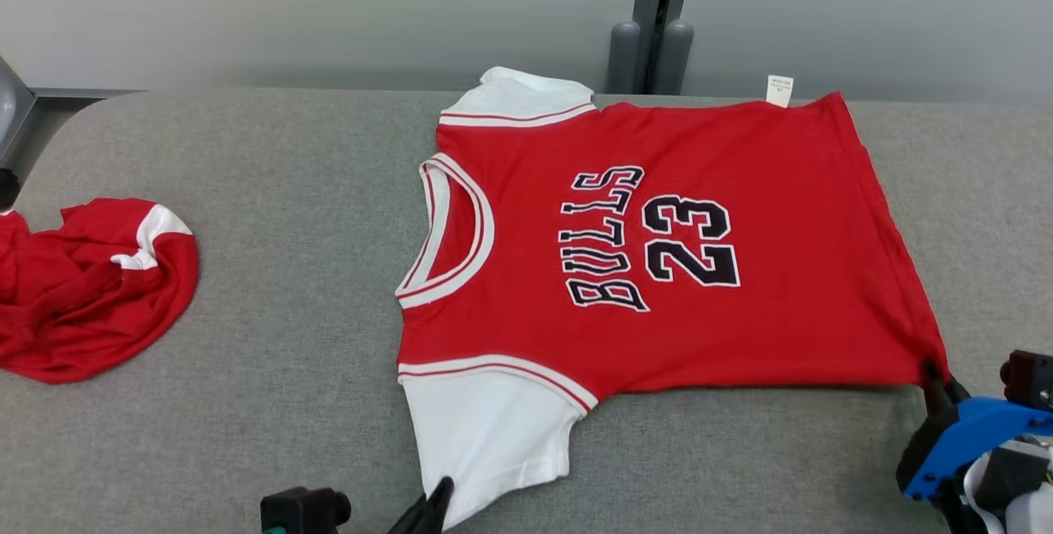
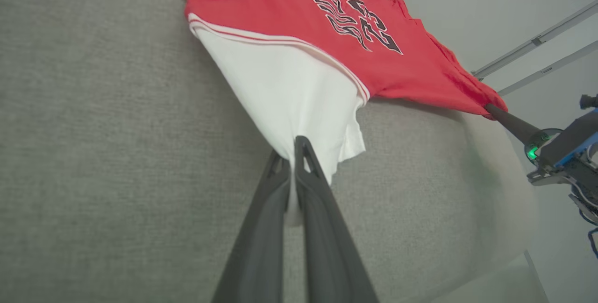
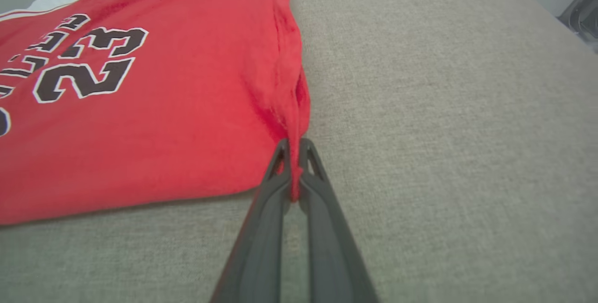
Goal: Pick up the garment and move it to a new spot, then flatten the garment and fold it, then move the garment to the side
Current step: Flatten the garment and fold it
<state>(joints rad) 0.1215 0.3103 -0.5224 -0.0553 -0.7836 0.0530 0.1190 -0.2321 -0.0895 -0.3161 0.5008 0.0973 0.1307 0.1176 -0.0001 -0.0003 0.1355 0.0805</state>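
Observation:
The garment is a red jersey with white sleeves and black "BULLS 23" lettering, spread flat on the grey table with its neck toward the left. My left gripper is shut on the edge of the near white sleeve, at the bottom of the head view. In the left wrist view the cloth is pinched between its fingers. My right gripper is shut on the garment's near hem corner at the lower right. That corner is drawn into a small bunch.
A second red and white piece of clothing lies crumpled at the table's left edge. A grey post stands behind the table's far edge, where the far white sleeve reaches.

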